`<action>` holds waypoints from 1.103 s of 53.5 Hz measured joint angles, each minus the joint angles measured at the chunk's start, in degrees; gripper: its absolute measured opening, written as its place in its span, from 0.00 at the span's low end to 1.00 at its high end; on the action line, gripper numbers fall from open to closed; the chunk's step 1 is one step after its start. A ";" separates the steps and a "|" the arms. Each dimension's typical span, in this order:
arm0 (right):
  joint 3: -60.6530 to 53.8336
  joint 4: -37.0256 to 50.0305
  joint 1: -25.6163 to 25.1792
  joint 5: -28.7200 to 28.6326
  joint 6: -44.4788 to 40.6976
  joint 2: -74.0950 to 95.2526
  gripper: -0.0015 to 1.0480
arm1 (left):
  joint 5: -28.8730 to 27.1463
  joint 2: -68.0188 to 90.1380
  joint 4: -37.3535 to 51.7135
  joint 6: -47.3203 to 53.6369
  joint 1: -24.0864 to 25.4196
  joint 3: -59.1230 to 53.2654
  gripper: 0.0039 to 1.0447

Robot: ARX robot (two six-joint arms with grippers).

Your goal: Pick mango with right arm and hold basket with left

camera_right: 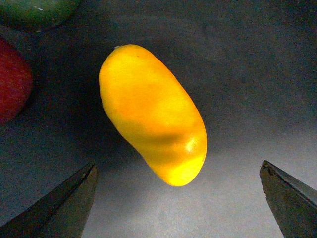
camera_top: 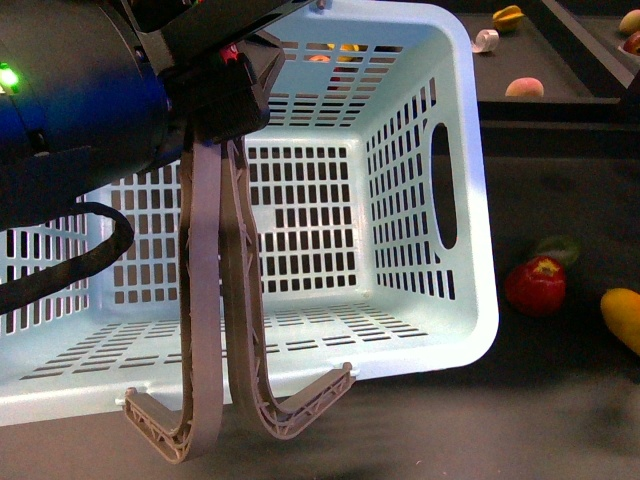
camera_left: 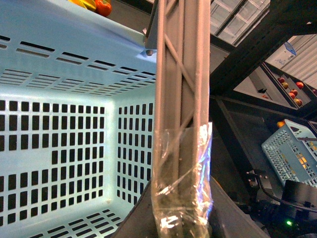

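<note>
The turquoise basket (camera_top: 430,200) hangs tilted in the front view, its opening facing me, empty inside. Its two grey-brown handles (camera_top: 205,300) hang down from my left gripper (camera_top: 225,95), which is shut on them at the top left. In the left wrist view the handles (camera_left: 181,74) run up from the left gripper (camera_left: 181,218), wrapped in clear tape there. The yellow-orange mango (camera_top: 622,318) lies on the dark table at the right edge. In the right wrist view the mango (camera_right: 153,114) lies just ahead of my open right gripper (camera_right: 178,173), apart from both fingertips.
A red apple (camera_top: 535,285) lies left of the mango, with a green fruit (camera_top: 558,246) behind it. The apple (camera_right: 12,79) and green fruit (camera_right: 34,10) also show in the right wrist view. More fruit (camera_top: 524,88) sits on a dark shelf behind the basket.
</note>
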 joint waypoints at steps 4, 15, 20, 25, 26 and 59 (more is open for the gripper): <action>2.71 -1.42 0.33 0.37 -0.04 1.81 0.92 | 0.00 0.00 0.00 0.02 0.00 0.00 0.07; 9.84 -5.03 1.33 1.79 -0.24 5.90 0.92 | 0.02 0.00 0.00 0.00 0.00 0.02 0.07; 12.57 -6.91 1.77 1.77 -0.42 7.43 0.92 | 0.00 0.00 0.00 0.00 0.00 0.02 0.07; 14.95 -8.44 2.23 1.81 -0.61 9.03 0.92 | 0.00 0.00 0.00 0.00 0.00 0.02 0.07; 15.26 -8.63 2.27 1.81 -0.61 9.20 0.92 | 0.00 0.00 0.00 0.00 0.00 0.02 0.07; 22.14 -11.04 1.16 3.45 -0.83 16.15 0.68 | 0.00 0.00 0.00 0.02 0.00 0.04 0.07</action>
